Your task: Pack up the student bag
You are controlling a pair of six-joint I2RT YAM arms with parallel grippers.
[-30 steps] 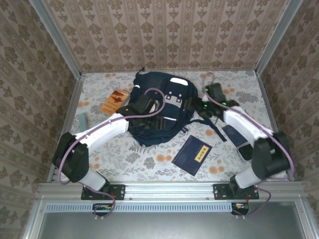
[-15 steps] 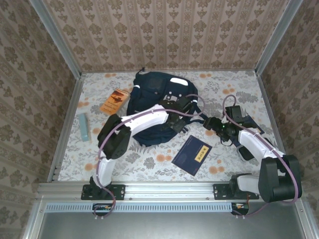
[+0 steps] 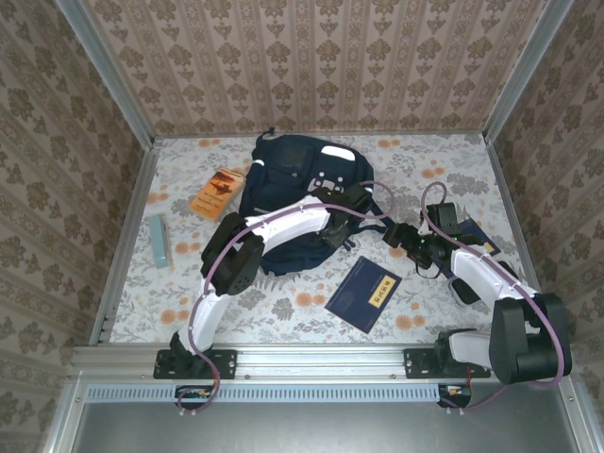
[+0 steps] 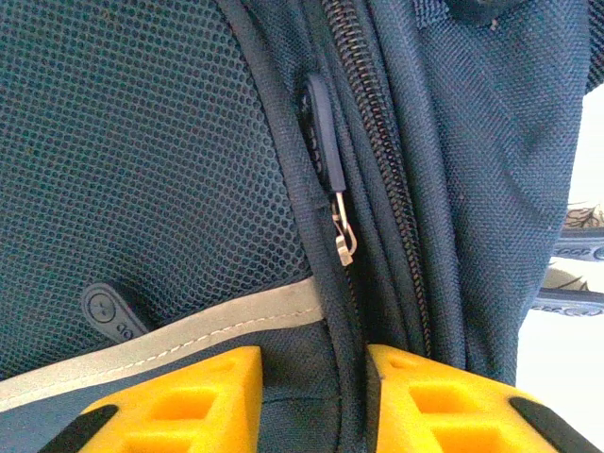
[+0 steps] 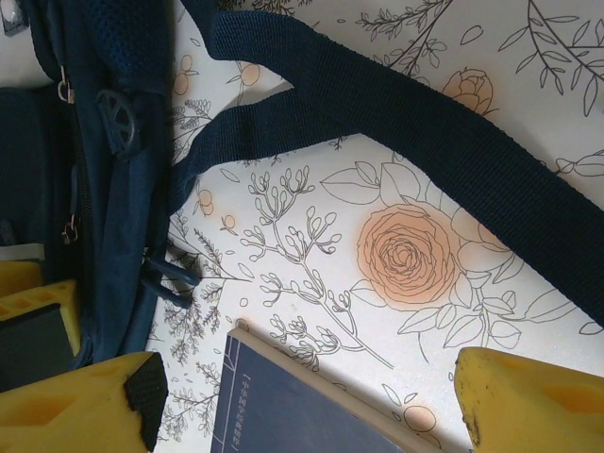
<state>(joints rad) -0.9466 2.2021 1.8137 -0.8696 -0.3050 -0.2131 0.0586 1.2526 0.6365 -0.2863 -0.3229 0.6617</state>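
student bag [image 3: 283, 162] zip [image 4: 375, 142] looks shut, I think | your book [image 3: 363, 293] is unpacked | left gripper [image 4: 311, 363] jaws apart astride zip | right gripper [image 5: 302, 375] jaws gaping

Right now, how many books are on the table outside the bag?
2 for sure: an orange book left of the student bag, and a navy book in front of it. A dark flat item partly under the right arm may be a third.
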